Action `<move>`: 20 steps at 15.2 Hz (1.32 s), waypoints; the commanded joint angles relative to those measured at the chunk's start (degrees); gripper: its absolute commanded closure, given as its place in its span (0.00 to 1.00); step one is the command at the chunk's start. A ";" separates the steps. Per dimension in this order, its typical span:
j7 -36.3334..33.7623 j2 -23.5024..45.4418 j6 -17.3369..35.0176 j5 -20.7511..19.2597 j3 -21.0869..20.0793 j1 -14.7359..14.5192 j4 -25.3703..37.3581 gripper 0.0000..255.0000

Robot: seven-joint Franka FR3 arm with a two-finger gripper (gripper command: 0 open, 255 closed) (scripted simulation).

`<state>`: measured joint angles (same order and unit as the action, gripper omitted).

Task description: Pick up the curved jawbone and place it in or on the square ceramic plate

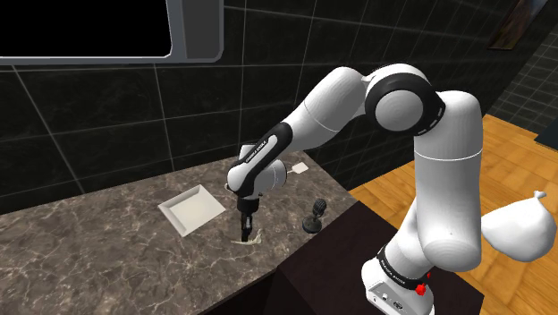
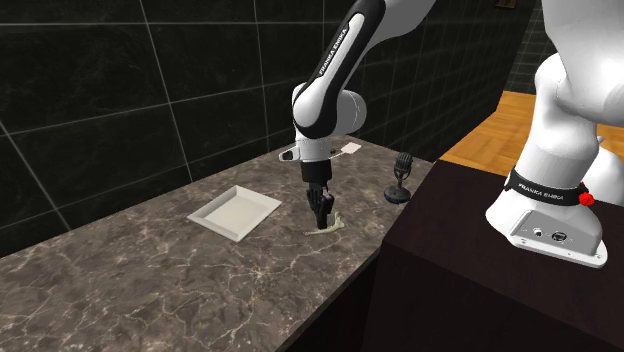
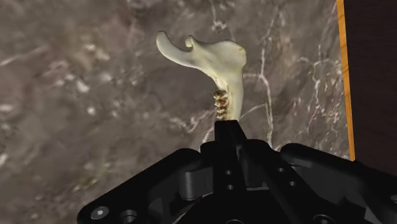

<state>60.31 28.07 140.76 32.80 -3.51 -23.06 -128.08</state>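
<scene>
On my screens the biggest thing is the dark marbled counter (image 1: 89, 242), running along a black tiled wall. Next is the white arm (image 1: 340, 98), which rises from the dark box stand (image 1: 340, 259) at the shoulder view's lower right and bends over and down toward the counter.

The white square plate (image 1: 192, 210) lies flat on the counter with nothing in it. It sits to the shoulder view's left of the gripper, near it but apart.

The gripper (image 1: 244, 231) points straight down with its tips at the counter surface. In the wrist view I see the black fingers (image 3: 229, 130) drawn together, clenched on one thin end of the jawbone (image 3: 210, 57). The rest of the pale bone curves away from them over the marble, a few teeth showing just past the tips. In the second exterior view the jawbone (image 2: 328, 227) is down at counter level under the gripper (image 2: 322, 215), beside the plate and not touching it. I cannot tell whether the bone rests on the marble.

A small black microphone (image 1: 315, 217) stands near the counter's edge beside the stand. A little white flat-headed tool (image 1: 300, 167) lies farther back.
</scene>
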 commanded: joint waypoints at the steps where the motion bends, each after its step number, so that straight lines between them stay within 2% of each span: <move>1: 0.00 0.00 0.00 0.00 0.00 0.00 0.00 1.00; 2: 0.00 0.00 0.00 0.00 0.00 0.00 0.00 1.00; 3: 0.00 0.00 0.00 0.00 0.00 0.00 0.00 0.00; 5: -6.56 -8.56 14.66 -5.08 2.70 -7.58 -11.89 0.00; 6: -13.18 -12.03 21.84 -10.75 5.90 -13.18 -17.54 0.00; 7: -15.04 -12.72 23.36 -12.38 7.23 -15.01 -18.76 0.00; 14: -11.53 -5.37 28.52 -8.12 3.55 -12.60 -16.47 0.00; 20: -11.56 -5.37 28.53 -8.16 3.53 -12.56 -16.47 0.00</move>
<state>48.74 22.68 169.26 24.62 0.04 -35.63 -144.55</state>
